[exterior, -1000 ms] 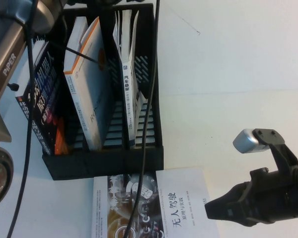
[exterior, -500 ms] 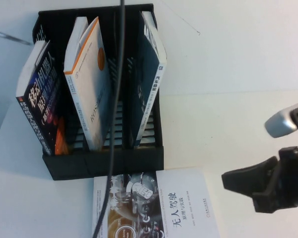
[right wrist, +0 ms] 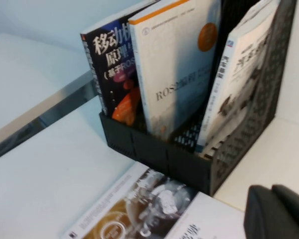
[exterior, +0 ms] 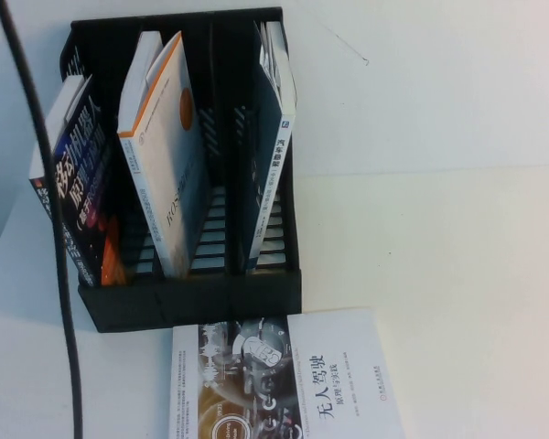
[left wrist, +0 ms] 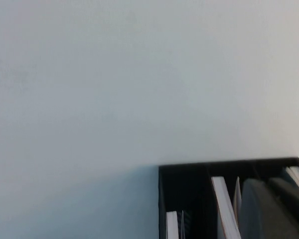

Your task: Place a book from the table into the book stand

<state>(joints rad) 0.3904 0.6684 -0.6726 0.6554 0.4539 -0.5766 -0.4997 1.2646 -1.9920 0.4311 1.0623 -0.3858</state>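
In the right compartment of the book stand (exterior: 188, 293), the book (exterior: 267, 146) leans upright, wall-supported. Left gripper (left wrist: 274, 209) and right gripper (right wrist: 279, 211) hover apart; both are closed.

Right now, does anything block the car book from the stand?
Nothing visible: the book already sits in the right compartment of the stand. Left end effector hangs high and back from it, right end effector in front, both clear.

A plain pale wall (left wrist: 114, 74) fills the background behind the table (exterior: 439, 274), whose white top is evenly lit. A black cable (exterior: 59, 274) hangs across the foreground.
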